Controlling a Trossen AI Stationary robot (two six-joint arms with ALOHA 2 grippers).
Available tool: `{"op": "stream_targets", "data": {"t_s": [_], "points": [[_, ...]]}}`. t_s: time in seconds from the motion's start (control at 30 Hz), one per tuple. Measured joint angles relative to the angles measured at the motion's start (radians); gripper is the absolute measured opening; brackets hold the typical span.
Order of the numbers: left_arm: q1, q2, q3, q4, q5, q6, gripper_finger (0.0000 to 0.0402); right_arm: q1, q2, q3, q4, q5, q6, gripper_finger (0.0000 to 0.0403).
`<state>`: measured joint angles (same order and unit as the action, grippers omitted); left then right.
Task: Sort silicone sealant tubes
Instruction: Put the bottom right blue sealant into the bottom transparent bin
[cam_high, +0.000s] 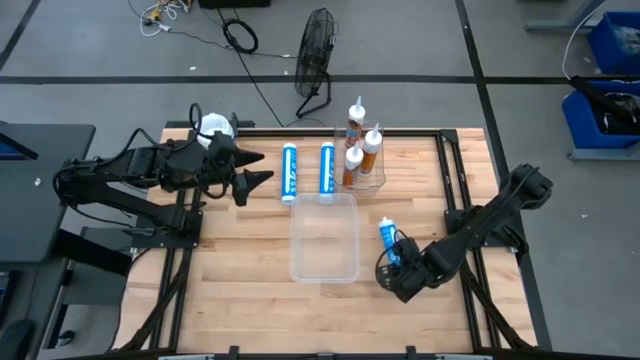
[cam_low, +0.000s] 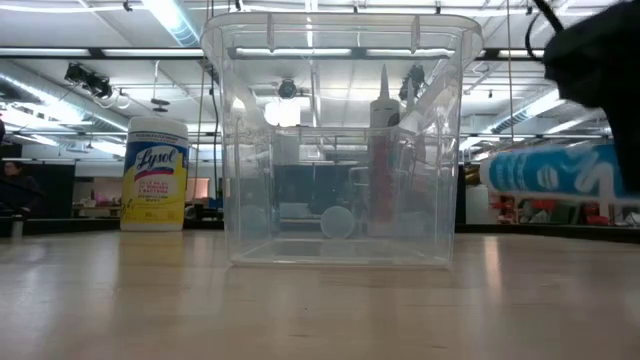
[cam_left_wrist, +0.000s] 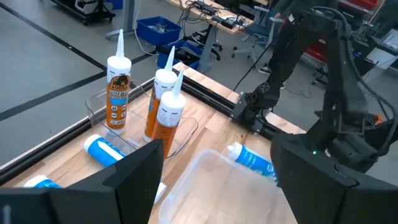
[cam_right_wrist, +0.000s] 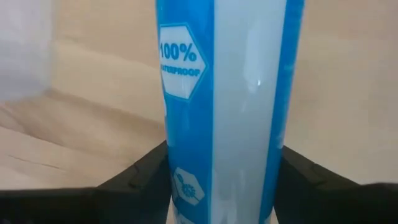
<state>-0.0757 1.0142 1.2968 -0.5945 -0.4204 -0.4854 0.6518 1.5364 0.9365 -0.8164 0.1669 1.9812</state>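
Standing upright in a small clear holder (cam_high: 368, 178) at the far edge of the wooden surface (cam_high: 240, 290) are three orange sealant tubes (cam_high: 372, 155) with white nozzles; in the left wrist view one of them sits in its own section apart from the other two. A larger clear bin (cam_high: 323, 238) rests at the middle of the surface with nothing inside it. Two blue sealant tubes (cam_high: 290, 172) lie side by side on the wood between the bin and the far edge, just left of the holder.

The third blue tube (cam_high: 387, 240) lies right of the bin, and the right gripper (cam_high: 400, 262) has its fingers closed around its body; whether the tube is off the wood is hard to tell. The right wrist view reads "100% WATERPROOF" in white on that tube. One orange tube's label seems to read "GORILLA" in the left wrist view.

The left gripper (cam_high: 258, 168) hovers at the left side of the far edge, its fingers spread and holding nothing, pointing toward the two lying tubes. Behind it stands a yellow Lysol canister (cam_low: 155, 172) with a white lid. Beyond the surface, a floor fan (cam_high: 317, 55) stands with black cables (cam_high: 240, 36) lying nearby.
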Motion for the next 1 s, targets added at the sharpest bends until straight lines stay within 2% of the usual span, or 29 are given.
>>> {"op": "stream_targets", "data": {"t_s": [0.2, 0.33, 0.47, 0.6, 0.8, 1.0], "points": [[0.000, 0.000, 0.000, 0.017, 0.019, -0.026, 0.0300, -0.001, -0.044, 0.162, -0.303, 0.159, -0.024, 0.0203], [0.001, 0.000, 0.000, 0.086, 0.106, -0.027, 0.0300, -0.011, -0.047, 0.287, -0.489, 0.293, -0.065, 0.0203], [0.001, 0.000, 0.000, 0.165, 0.205, -0.023, 0.0300, -0.037, -0.048, 0.380, -0.577, 0.383, -0.141, 0.0203], [0.028, 0.000, 0.000, 0.214, 0.293, -0.062, 0.0300, -0.054, -0.048, 0.436, -0.576, 0.463, -0.246, 0.0203], [0.105, 0.000, 0.000, 0.272, 0.450, -0.167, 0.0300, -0.060, -0.048, 0.504, -0.449, 0.607, -0.505, 0.0203], [0.167, 0.006, 0.000, 0.271, 0.547, -0.204, 0.0300, -0.100, -0.048, 0.543, -0.237, 0.648, -0.821, 0.0203]]}}
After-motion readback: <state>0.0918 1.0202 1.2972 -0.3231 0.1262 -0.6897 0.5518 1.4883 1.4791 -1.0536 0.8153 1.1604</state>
